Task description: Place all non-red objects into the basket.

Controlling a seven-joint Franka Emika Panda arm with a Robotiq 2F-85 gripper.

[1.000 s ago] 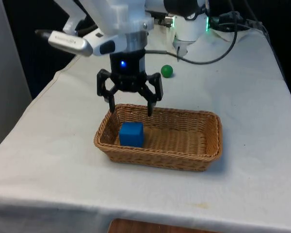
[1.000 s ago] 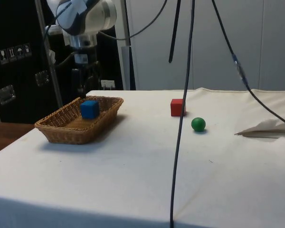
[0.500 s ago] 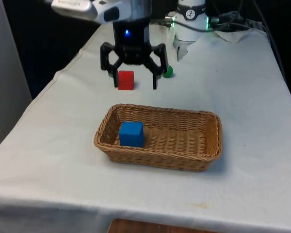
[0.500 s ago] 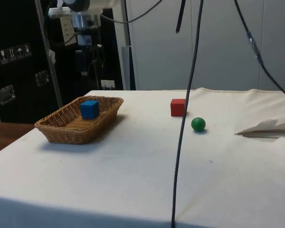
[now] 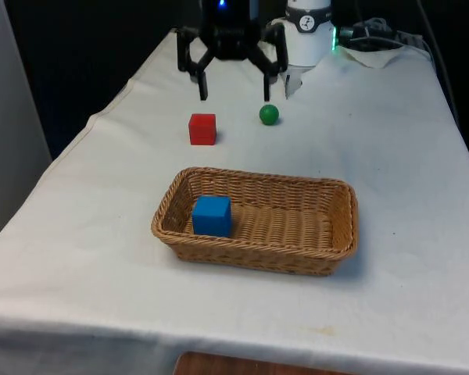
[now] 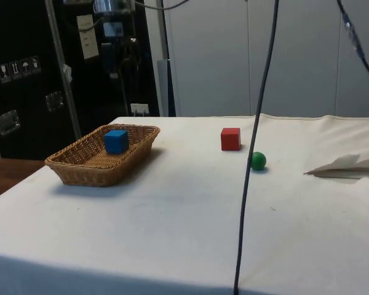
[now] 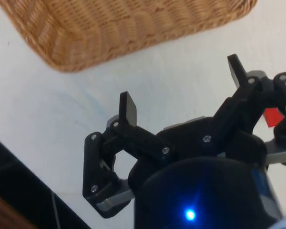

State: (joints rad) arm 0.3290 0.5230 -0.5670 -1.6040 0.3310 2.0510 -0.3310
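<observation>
The wicker basket [image 5: 338, 251] sits mid-table with a blue cube [image 5: 212, 216] in its end on the front view's left. Beyond it on the cloth lie a red cube [image 5: 202, 129] and a green ball [image 5: 269, 115]. My gripper [image 5: 234, 91] hangs open and empty high over the table, short of the red cube and the ball. The side view has the basket [image 6: 74, 169], blue cube [image 6: 115, 141], red cube [image 6: 230, 139] and ball [image 6: 257, 161]. In the wrist view my gripper [image 7: 181, 88] is spread over bare cloth, with the basket [image 7: 109, 28] beyond it and a sliver of the red cube [image 7: 274, 116].
A crumpled white sheet [image 6: 350, 166] lies near the robot's base at the far end. A dark cable [image 6: 258, 123] hangs down close to the side camera. The table's edge on the front view's left [image 5: 78, 141] runs well clear of the red cube.
My gripper has risen from the basket and moved back towards the far end, short of the red cube, still open. The blue cube stays in the basket.
</observation>
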